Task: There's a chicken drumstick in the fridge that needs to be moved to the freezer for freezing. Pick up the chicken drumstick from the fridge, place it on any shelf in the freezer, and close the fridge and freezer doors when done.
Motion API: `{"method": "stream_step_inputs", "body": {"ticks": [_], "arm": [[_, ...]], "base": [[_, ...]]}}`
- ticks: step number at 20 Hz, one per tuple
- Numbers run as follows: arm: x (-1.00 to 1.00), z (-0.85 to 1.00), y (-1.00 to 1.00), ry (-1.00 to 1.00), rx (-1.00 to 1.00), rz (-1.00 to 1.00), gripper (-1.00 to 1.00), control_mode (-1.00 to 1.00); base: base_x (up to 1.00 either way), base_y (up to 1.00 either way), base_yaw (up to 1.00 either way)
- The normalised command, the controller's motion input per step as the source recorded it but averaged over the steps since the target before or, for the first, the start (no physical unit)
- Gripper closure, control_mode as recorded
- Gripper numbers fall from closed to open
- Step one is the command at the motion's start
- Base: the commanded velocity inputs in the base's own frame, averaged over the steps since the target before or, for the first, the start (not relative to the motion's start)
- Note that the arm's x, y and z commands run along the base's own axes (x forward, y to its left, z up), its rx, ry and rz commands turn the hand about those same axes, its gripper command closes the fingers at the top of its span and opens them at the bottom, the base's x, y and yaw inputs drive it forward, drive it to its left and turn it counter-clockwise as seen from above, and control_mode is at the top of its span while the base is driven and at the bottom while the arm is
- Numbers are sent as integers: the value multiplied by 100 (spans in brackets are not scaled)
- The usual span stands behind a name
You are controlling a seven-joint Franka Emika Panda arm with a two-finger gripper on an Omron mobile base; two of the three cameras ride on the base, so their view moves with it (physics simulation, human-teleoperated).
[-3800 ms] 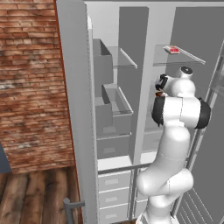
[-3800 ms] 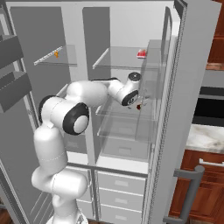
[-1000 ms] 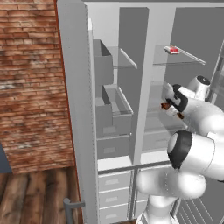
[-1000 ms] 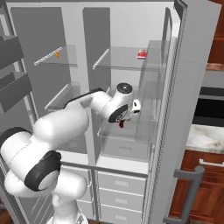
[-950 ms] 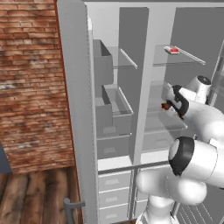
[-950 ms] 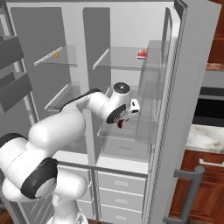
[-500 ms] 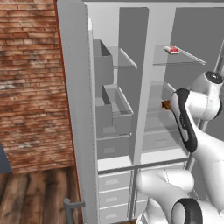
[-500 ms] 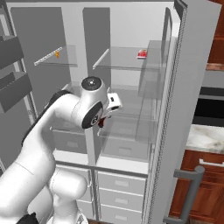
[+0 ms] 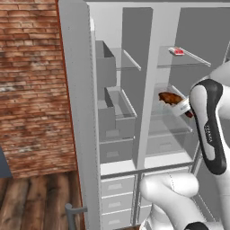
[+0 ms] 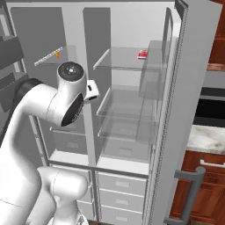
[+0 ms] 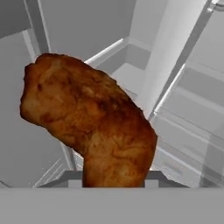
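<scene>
Left base view: a tall grey side-by-side unit stands open. The white arm rises along the right edge, and the chicken drumstick (image 9: 170,98) sits right of centre, held at the end of the gripper (image 9: 179,104) in front of the fridge (image 9: 188,67), close to the divider. It is likely held out here to be carried across to the freezer (image 9: 117,90), the narrower compartment at centre. A freezer shelf (image 9: 128,59) at upper centre looks bare, with grey bins below it. A small flat red-and-white item (image 9: 178,51) lies on the top fridge shelf, upper right.

Right base view: the arm's wrist and forearm fill the left-centre. The fridge's glass shelves at centre hold the red-and-white item, upper centre. A small orange thing sits on a freezer shelf, upper left.

Hand view: the drumstick takes up the centre-left, its narrow end sunk at the bottom where the fingers would clamp it. The gripper appears clenched on it, though the fingertips are hidden.
</scene>
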Motion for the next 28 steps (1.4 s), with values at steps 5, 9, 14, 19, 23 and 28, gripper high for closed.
{"method": "stream_step_inputs", "body": {"ticks": [5, 9, 14, 19, 23, 28], "arm": [[-6, 95, 84, -13, 9, 7, 100, -100], [28, 73, 69, -4, 7, 0, 100, -100], [23, 44, 46, -6, 17, 0, 100, -100], [23, 13, 9, -8, 15, 0, 100, -100], [35, 0, 22, -2, 18, 0, 100, -100], [65, -17, 9, -7, 11, 0, 100, -100]], "base": [[0, 0, 0], [0, 0, 0], [0, 0, 0], [0, 0, 0], [0, 0, 0], [0, 0, 0]]}}
